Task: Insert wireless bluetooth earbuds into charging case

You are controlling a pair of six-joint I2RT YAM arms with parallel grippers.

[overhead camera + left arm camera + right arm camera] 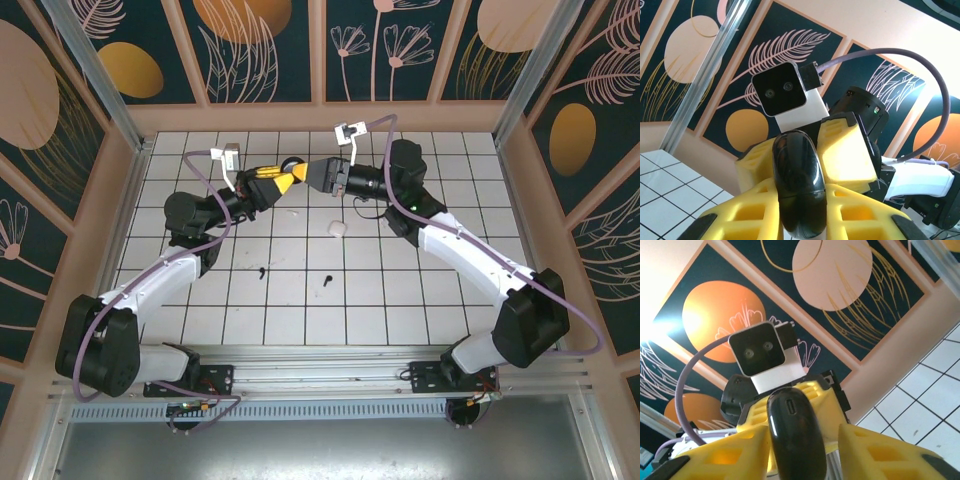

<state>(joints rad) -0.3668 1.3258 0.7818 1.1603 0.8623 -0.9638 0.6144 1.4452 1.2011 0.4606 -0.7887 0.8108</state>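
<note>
Black, glossy charging case held high between two yellow-fingered hands
Left hand is clamped on the smooth oval case, its long axis running hand to hand; right hand stands apart around the far end. One stemmed earbud and the other earbud lie on the tiled table below, towards the bases

Bench: white tiles, dark grid lines; wall panels dark navy with orange and peach discs plus pale leaf and flower line-art, in peach frames. Charging case glossy black, left earbud and right earbud black too, left tool and right tool with yellow fingers. Arms white with black joints, cables purple, wrist cameras black-faced on white bodies, small block white.
</note>
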